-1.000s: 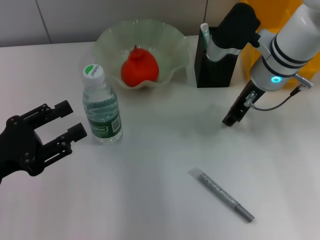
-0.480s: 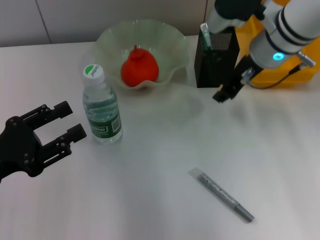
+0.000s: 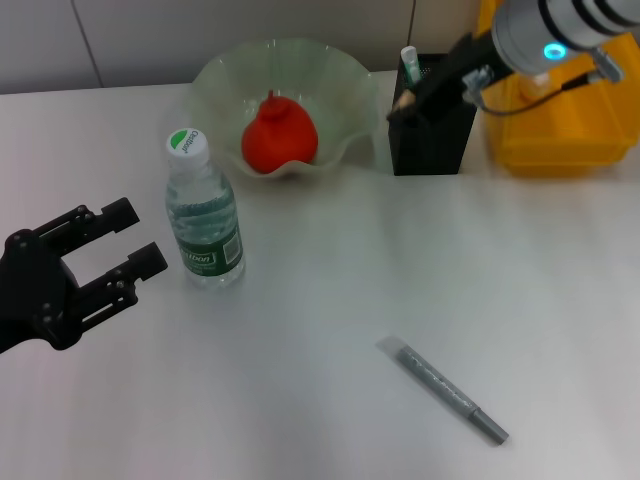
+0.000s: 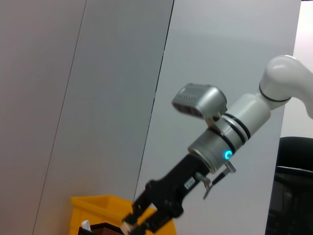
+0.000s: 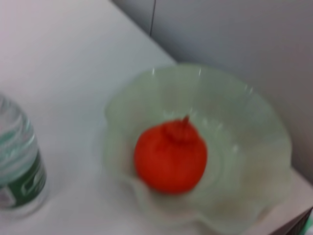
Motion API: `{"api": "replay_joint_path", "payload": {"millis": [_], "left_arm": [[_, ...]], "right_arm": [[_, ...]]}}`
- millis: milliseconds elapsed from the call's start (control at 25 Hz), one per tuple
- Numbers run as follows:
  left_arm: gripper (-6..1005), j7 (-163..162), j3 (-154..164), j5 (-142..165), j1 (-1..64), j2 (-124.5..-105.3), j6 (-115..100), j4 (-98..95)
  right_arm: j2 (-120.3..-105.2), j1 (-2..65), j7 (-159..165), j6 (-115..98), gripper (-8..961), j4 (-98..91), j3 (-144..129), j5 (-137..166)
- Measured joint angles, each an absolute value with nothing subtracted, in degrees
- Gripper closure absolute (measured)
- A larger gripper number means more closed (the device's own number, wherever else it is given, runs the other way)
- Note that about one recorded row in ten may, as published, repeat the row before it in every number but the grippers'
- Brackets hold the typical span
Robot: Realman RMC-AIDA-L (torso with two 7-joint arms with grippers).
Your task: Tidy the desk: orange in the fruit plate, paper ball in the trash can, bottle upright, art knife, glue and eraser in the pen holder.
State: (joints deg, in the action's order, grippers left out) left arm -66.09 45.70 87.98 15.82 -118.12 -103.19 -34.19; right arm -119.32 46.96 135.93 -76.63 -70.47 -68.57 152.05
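The orange [image 3: 279, 135] lies in the pale green fruit plate [image 3: 345, 80]; both also show in the right wrist view, orange [image 5: 170, 156] and plate [image 5: 254, 147]. The bottle [image 3: 203, 215] stands upright in front of the plate. My right gripper [image 3: 401, 103] is shut on a small tan block, the eraser [image 3: 403, 100], held just above the near left corner of the black pen holder [image 3: 432, 135]. A white and green glue stick [image 3: 408, 58] stands in the holder. The grey art knife [image 3: 445, 390] lies on the table in front. My left gripper [image 3: 125, 245] is open, to the left of the bottle. The paper ball shows partly in the trash can.
The yellow trash can [image 3: 560, 115] stands to the right of the pen holder, under my right arm. The left wrist view shows my right arm [image 4: 220, 142] above the trash can [image 4: 98, 205], in front of a grey wall.
My right gripper rose from the table in front of the pen holder and moved back and left to the holder's top. My left arm barely moved.
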Motion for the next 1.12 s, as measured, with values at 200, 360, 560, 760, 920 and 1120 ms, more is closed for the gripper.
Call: {"api": "replay_joint_path", "payload": {"millis": [200, 360, 560, 760, 920, 1120], "left_arm": [[371, -66.1, 45.7, 88.0, 15.7, -118.12, -103.2, -34.2], [371, -66.1, 45.5, 88.0, 15.5, -118.12, -103.3, -34.2], [371, -66.1, 45.2, 88.0, 15.4, -118.12, -103.3, -34.2], [371, -66.1, 45.1, 88.0, 15.5, -118.13, -103.3, -34.2], [371, -66.1, 45.1, 88.0, 15.7, -118.13, -103.3, -34.2], [371, -66.1, 45.1, 88.0, 15.8, -118.13, -103.3, -34.2]], "right_arm": [[-119.36, 46.2, 137.1, -73.8, 566, -72.6, -68.0, 151.4], [-119.21, 45.8, 137.8, -72.6, 565, -72.7, -67.9, 151.9], [-119.13, 44.9, 139.4, -71.1, 565, -72.9, -67.7, 154.3], [-119.11, 43.9, 140.9, -70.4, 565, -72.9, -67.6, 156.0], [-119.08, 43.5, 141.6, -69.5, 564, -72.3, -67.0, 157.0], [-119.07, 43.3, 141.6, -68.4, 565, -71.0, -66.5, 157.1]]}}
